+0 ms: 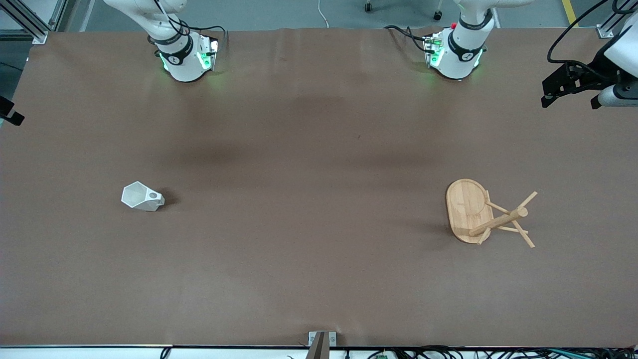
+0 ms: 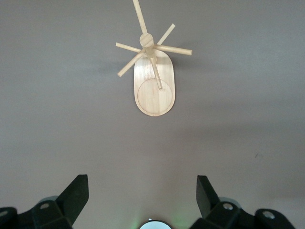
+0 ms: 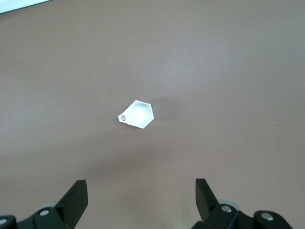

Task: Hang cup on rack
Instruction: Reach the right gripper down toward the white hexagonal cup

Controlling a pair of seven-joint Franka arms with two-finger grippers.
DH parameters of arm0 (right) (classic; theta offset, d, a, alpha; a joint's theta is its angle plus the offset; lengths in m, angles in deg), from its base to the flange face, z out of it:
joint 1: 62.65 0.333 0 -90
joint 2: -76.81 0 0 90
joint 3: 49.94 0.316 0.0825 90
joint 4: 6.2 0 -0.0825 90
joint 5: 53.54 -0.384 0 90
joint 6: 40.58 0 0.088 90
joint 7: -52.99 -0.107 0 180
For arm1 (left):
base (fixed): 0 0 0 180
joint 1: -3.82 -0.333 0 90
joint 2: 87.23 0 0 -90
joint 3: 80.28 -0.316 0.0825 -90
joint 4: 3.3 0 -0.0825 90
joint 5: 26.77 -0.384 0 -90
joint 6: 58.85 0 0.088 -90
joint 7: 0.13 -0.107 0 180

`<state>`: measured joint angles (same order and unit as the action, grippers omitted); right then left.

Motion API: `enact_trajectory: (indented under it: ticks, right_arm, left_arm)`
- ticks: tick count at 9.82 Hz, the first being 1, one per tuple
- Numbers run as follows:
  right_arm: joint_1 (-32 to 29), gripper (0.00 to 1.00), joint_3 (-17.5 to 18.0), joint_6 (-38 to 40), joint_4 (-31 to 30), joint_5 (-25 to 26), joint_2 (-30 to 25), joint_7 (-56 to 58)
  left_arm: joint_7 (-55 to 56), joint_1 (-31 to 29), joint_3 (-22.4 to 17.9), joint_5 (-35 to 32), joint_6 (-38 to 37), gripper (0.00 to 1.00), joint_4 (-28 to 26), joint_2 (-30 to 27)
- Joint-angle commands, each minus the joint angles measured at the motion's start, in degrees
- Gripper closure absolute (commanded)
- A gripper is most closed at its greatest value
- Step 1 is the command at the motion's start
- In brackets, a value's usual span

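Cup [image 1: 141,196] and rack [image 1: 468,211] are seen well apart on the brown desk [image 1: 309,259], the cup toward the right arm's end, the rack toward the left arm's end. Nothing is held, so the task is judged to be at its very start: the approach to the cup is not yet begun.

The cup appears upright in the front view, the handle tab with its round hole turned toward the middle of the desk. Its inside appears empty. In the right wrist view it is seen from high above, and the right gripper [image 3: 141,202] is held well over it, fingers [image 3: 76,200] spread wide with nothing between them.

The rack stands upright on its oval base, the post and thin pegs rising from the end of the base nearest the bottom edge of the front view. Nothing hangs on any peg. The left gripper [image 2: 143,202] is held high over the desk near the rack, fingers [image 2: 206,195] likewise spread wide and empty.

The next move is judged to call for a descent of the right gripper to the cup and a grasp that leaves the pierced tab free, since that hole must be threaded onto a peg.
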<state>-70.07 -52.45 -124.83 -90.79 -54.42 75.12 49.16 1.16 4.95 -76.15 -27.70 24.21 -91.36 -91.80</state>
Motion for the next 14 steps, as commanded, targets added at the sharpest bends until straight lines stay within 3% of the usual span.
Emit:
enact_trajectory:
  ticks: [1, 8, 10, 14]
  right_arm:
    - [-0.05, 0.0, 0.14, 0.13, -0.92, 0.7, -1.04, -0.65]
    - [0.13, 0.0, 0.05, 1.1, -1.88, 0.61, 0.71, 0.05]
    - [-0.22, 0.0, 0.05, -4.05, -6.43, 0.52, 3.78, 0.4]
    - [0.04, 0.0, 0.05, -22.24, -20.32, 0.52, 7.21, 1.8]
  left_arm:
    - [-0.58, -0.59, -0.26, 0.75, -0.36, 0.0, -0.19, 0.87]
    - [-1.29, -0.95, -0.26, 1.45, -0.44, 0.0, 1.66, 2.1]
    - [-0.33, -2.35, -0.26, 1.72, -0.18, 0.0, 2.01, 2.45]
    - [-0.31, -2.53, -0.26, 2.25, -0.27, 0.0, 1.83, 3.6]
